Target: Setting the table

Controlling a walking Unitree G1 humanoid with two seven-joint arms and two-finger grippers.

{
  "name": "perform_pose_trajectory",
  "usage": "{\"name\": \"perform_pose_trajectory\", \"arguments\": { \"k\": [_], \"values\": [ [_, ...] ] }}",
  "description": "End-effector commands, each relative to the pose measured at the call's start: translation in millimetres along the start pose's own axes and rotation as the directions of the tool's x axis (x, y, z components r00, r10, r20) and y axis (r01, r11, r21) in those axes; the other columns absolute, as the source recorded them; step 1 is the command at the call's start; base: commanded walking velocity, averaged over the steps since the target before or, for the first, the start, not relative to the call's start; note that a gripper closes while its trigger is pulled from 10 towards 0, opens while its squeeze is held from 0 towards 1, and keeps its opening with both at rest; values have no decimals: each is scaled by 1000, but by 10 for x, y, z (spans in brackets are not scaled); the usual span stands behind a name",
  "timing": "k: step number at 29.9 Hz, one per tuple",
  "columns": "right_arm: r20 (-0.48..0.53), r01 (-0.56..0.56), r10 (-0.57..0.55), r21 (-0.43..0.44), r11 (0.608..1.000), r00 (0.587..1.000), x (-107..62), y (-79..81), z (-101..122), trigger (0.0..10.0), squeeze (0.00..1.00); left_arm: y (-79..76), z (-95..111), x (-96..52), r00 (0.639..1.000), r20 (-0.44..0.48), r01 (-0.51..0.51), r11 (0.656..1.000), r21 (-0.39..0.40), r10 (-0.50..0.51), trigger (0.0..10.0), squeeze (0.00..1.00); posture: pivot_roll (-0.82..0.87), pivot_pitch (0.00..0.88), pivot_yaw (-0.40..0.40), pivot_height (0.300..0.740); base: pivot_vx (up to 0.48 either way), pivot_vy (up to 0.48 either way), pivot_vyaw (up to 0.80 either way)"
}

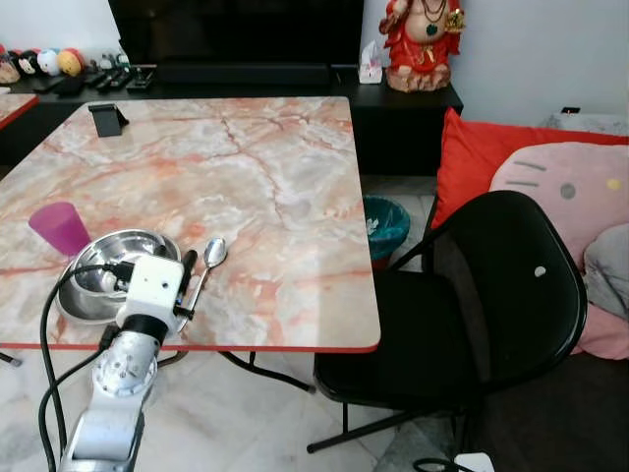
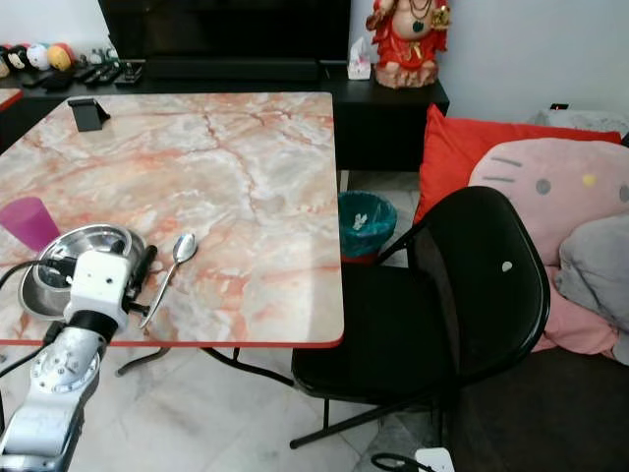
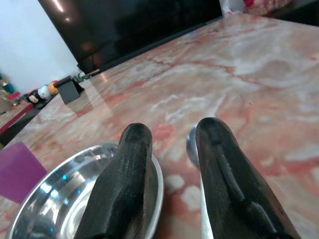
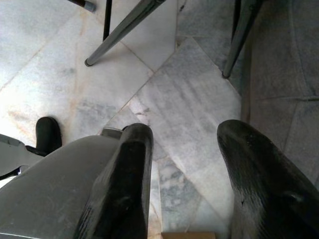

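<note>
My left claw [image 1: 187, 285] at the table's [image 1: 295, 177] near edge, fingers narrowly parted, between steel bowl [image 1: 93, 295] and spoon [image 1: 208, 261], purple cup [image 1: 61, 227] beside bowl, my right claw [image 4: 184, 164] spread over floor.

Steel bowl [image 1: 108, 280] sits upright near the tabletop [image 1: 265, 177] front-left edge. Purple cup [image 1: 61, 228] stands upright at its 10 o'clock. Metal spoon [image 1: 206, 265] lies at its 3 o'clock, bowl-end pointing away.

Table [image 1: 265, 177]: glossy marble-look top. Bowl [image 1: 98, 295], spoon [image 1: 208, 262]: shiny metal. Cup [image 1: 61, 227]: purple plastic. Chair [image 1: 472, 324]: matt black.
</note>
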State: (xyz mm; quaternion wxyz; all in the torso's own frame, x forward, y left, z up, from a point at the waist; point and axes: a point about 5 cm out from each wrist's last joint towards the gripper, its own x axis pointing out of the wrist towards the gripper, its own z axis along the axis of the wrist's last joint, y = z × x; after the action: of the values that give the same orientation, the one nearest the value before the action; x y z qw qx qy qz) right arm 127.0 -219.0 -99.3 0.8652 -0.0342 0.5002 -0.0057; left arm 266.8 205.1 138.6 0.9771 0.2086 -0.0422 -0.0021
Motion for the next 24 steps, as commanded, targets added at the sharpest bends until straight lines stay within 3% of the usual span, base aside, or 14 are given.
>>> {"name": "perform_pose_trajectory", "arguments": {
  "k": [1, 8, 15, 24],
  "values": [
    [-6, 1, -1, -1, 1000, 1000, -1, 3, -11, 10000, 0, 40, 0, -49, 1000, -18, -4, 999, 51, 5, 10000, 0, 12, 0, 18, 732, 0, 0, 0],
    [-6, -3, 3, -5, 1000, 1000, 0, 5, -7, 10000, 0, 56, -193, -183, 989, -150, 26, 965, 260, 13, 10000, 0, 14, 0, 18, 732, 0, 0, 0],
    [-5, -4, 4, -3, 1000, 1000, -1, 9, -13, 10000, 0, 102, -301, -120, 971, -232, 24, 944, 329, 56, 10000, 0, 5, 0, 23, 732, 0, 0, 0],
    [-8, -6, 6, -3, 1000, 1000, -3, 12, -21, 10000, 0, 181, -360, -25, 956, -273, 11, 921, 389, 104, 10000, 0, -3, 0, 25, 732, 0, 0, 0]
  ]
}}
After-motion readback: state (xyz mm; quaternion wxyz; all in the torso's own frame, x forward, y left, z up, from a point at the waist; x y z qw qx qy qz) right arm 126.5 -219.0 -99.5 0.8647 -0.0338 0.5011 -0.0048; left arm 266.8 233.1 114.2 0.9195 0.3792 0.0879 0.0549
